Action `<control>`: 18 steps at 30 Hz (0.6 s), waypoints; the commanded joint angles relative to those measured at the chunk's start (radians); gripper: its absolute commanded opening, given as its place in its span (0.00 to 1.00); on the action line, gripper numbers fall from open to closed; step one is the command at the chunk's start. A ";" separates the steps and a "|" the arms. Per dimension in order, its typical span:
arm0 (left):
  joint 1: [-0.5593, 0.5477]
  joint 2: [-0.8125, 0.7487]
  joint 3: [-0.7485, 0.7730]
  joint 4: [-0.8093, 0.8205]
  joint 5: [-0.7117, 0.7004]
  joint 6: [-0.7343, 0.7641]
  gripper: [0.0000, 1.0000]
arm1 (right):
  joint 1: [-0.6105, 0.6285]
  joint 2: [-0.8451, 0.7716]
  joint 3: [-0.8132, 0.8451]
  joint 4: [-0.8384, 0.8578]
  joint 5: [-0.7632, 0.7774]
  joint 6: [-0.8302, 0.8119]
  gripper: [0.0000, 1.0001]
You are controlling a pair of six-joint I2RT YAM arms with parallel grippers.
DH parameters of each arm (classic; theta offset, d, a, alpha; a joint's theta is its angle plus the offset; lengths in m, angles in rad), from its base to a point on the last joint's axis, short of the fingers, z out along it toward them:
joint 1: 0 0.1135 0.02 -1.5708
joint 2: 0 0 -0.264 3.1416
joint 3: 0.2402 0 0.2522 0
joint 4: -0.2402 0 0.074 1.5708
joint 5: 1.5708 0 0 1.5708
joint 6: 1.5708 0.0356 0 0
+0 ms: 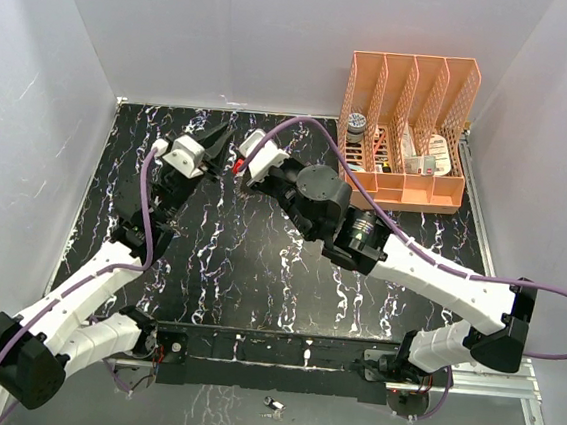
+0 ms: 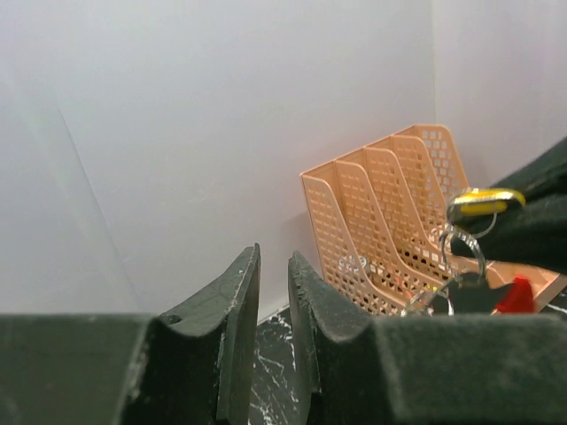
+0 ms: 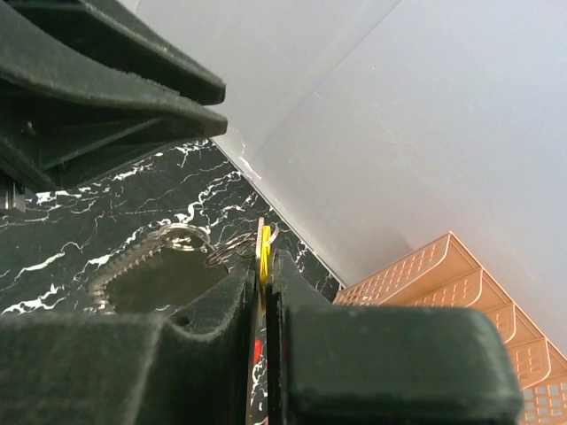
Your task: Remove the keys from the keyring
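Recording orange file rack (image 1: 406, 192) at rear right of surface (image 1: 258, 270), holding a dark bottle (image 1: 355, 131) and pale items (image 1: 424, 166) too small to identify. Observing right gripper (image 3: 266, 264) jaws pinching yellow key (image 2: 483, 204), keyring (image 3: 151, 266) and dark grey piece (image 2: 518, 297) hanging off it. Noting left gripper (image 2: 273, 283) jaws narrowly parted, gripping nothing.

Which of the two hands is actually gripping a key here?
The right hand, shut on the yellow key. The left hand holds nothing; its narrow gap is bare.
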 commanded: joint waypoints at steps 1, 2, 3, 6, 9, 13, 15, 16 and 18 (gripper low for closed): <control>-0.003 -0.008 0.065 0.064 0.035 -0.011 0.18 | 0.003 -0.047 -0.008 0.090 -0.004 0.004 0.00; -0.004 -0.010 0.069 0.065 0.035 -0.015 0.18 | 0.003 -0.048 -0.009 0.093 -0.004 0.002 0.00; -0.004 -0.013 0.075 0.064 0.043 -0.025 0.19 | 0.003 -0.048 -0.012 0.094 -0.004 0.002 0.00; -0.003 -0.020 0.082 0.049 0.107 -0.071 0.19 | 0.003 -0.049 -0.017 0.102 -0.004 0.002 0.00; -0.004 -0.027 0.074 0.044 0.218 -0.112 0.22 | 0.003 -0.053 -0.023 0.109 -0.005 0.004 0.00; -0.004 -0.043 0.035 0.063 0.297 -0.130 0.23 | 0.003 -0.060 -0.027 0.110 -0.008 0.010 0.00; -0.003 -0.053 0.021 0.066 0.309 -0.140 0.24 | 0.003 -0.063 -0.028 0.108 -0.009 0.009 0.00; -0.003 -0.058 0.015 0.064 0.318 -0.140 0.23 | 0.003 -0.063 -0.029 0.108 -0.007 0.009 0.00; -0.003 -0.068 0.006 0.051 0.329 -0.135 0.24 | 0.003 -0.066 -0.032 0.111 -0.006 0.010 0.00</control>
